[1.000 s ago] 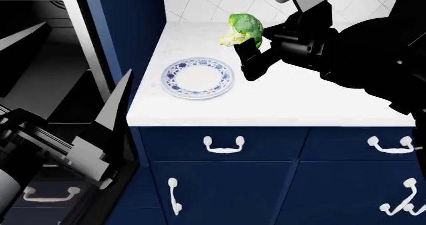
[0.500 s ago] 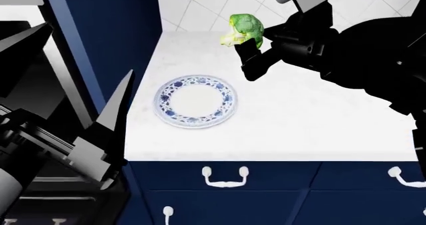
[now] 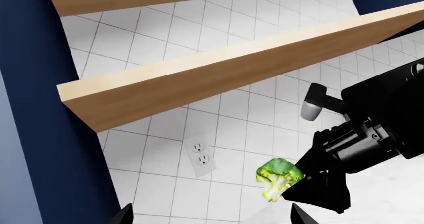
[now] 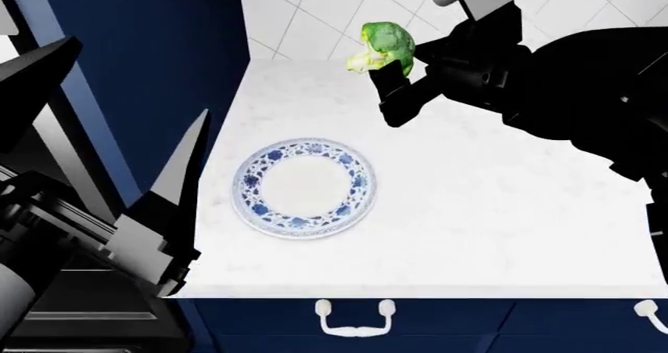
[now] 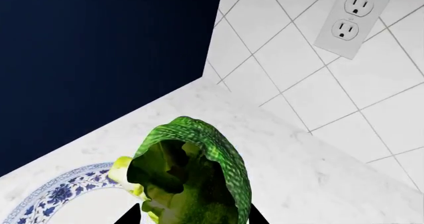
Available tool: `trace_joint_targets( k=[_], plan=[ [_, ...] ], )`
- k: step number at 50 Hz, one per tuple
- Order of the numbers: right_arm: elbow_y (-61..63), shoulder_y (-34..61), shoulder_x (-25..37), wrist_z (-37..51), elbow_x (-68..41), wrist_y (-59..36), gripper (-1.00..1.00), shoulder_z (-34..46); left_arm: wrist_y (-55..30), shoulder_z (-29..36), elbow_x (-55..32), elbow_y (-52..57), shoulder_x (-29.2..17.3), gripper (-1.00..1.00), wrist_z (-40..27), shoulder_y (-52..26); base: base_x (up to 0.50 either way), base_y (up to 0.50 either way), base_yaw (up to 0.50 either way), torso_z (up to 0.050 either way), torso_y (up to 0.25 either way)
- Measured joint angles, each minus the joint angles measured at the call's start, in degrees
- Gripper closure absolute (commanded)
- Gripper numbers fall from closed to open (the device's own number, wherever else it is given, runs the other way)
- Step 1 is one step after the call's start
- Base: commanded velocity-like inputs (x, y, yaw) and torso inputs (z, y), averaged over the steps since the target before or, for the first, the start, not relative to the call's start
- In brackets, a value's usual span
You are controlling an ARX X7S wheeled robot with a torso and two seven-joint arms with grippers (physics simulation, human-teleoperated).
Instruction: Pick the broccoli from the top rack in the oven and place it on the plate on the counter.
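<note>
The broccoli hangs above the back of the white counter, and my right gripper is shut on it. In the right wrist view the broccoli fills the space between the fingers of the right gripper. The blue-rimmed plate lies on the counter, forward and left of the broccoli, with nothing on it; its rim shows beneath the floret. My left gripper is open and holds nothing, left of the counter's edge. Part of the oven is in view at the left edge of the head view.
A navy blue cabinet side rises along the counter's left end. A tiled wall with an outlet backs the counter. Wooden shelves hang above. A white drawer handle shows below the front edge.
The head view has shifted toward the counter, so the plate now sits lower and larger in it. Less of the oven shows at the left. The right gripper still holds the broccoli.
</note>
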State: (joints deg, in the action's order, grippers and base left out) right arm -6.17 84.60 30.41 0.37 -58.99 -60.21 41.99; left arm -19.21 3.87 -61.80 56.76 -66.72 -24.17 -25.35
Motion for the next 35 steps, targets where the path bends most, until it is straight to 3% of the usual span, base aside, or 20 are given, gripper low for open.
trace_joint_targets(
  k=[19,35],
  plan=[
    [-0.6,0.3,-0.6,-0.6,0.2,0.4,1.0,0.6,0.4,0.2,0.1,-0.1,-0.2,-1.0,-0.1,0.1,0.0,0.0,0.0,0.0,0.001],
    [-5.9,2.1,-4.9,-5.1,2.1,1.0,1.0,4.3,0.7,0.2,0.1,-0.3,-0.4,-1.0,-0.1,0.3,0.0,0.0,0.0,0.0,0.0]
  ],
)
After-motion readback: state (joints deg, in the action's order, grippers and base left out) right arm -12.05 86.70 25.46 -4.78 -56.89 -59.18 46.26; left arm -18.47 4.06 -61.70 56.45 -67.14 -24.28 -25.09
